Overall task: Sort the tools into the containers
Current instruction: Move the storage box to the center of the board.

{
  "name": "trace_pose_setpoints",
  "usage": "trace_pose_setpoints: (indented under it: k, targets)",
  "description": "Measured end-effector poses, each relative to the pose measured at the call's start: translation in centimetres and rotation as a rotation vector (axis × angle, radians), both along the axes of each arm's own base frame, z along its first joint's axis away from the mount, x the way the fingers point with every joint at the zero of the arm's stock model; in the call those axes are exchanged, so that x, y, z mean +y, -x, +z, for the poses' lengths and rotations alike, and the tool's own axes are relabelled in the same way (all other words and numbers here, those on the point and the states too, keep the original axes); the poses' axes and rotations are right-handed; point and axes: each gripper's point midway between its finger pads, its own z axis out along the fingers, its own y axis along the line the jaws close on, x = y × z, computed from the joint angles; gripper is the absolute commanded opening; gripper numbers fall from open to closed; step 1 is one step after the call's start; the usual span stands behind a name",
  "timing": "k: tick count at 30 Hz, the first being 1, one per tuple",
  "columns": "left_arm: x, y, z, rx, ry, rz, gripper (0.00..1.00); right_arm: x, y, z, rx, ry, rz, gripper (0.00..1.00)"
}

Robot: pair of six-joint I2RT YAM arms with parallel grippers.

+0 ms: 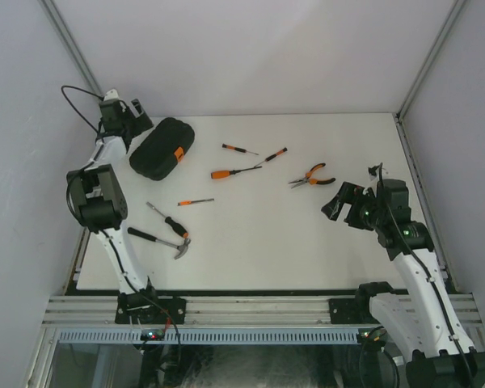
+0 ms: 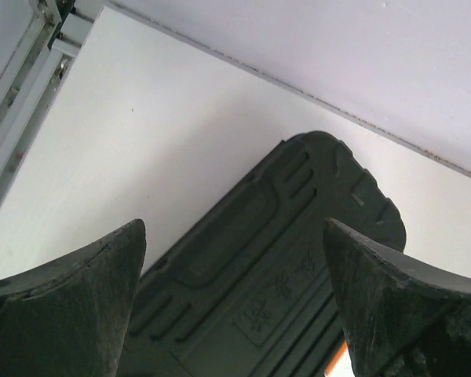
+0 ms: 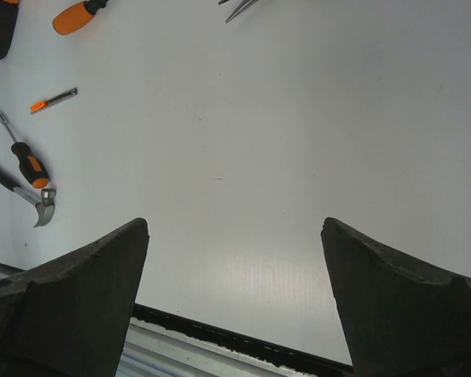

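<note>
The flat white table (image 1: 307,242) carries everything. At its far left corner lies the closed black ribbed plastic tool case (image 1: 162,149), a rounded rectangle with a small orange latch facing the table's middle. The left gripper (image 2: 234,229) hangs above the case's far left end with its jaws spread wide, and the ribbed lid shows below them. The right gripper (image 3: 235,228) hovers over bare table on the right side, its jaws also wide apart. The black-handled metal-headed hammer (image 1: 158,238) lies near the left front. The orange-handled pliers (image 1: 313,177) lie just beyond the right gripper. Five thin screwdrivers are scattered between them, among them a long orange-handled screwdriver (image 1: 226,173) and a black-and-orange screwdriver (image 1: 171,222) beside the hammer.
</note>
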Motion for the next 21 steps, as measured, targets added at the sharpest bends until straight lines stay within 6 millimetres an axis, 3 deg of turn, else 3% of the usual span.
trace_pose_setpoints:
  k: [9, 21]
  targets:
    - [1.5, -2.4, -0.4, 0.014, 0.02, -0.117, 0.95, 0.2, -0.1, -0.2, 0.003, 0.007, 0.016, 0.91]
    - [-0.3, -1.8, -5.6, 0.182, 0.063, -0.251, 0.95, 0.1, -0.1, -0.3, -0.003, 0.02, 0.033, 0.91]
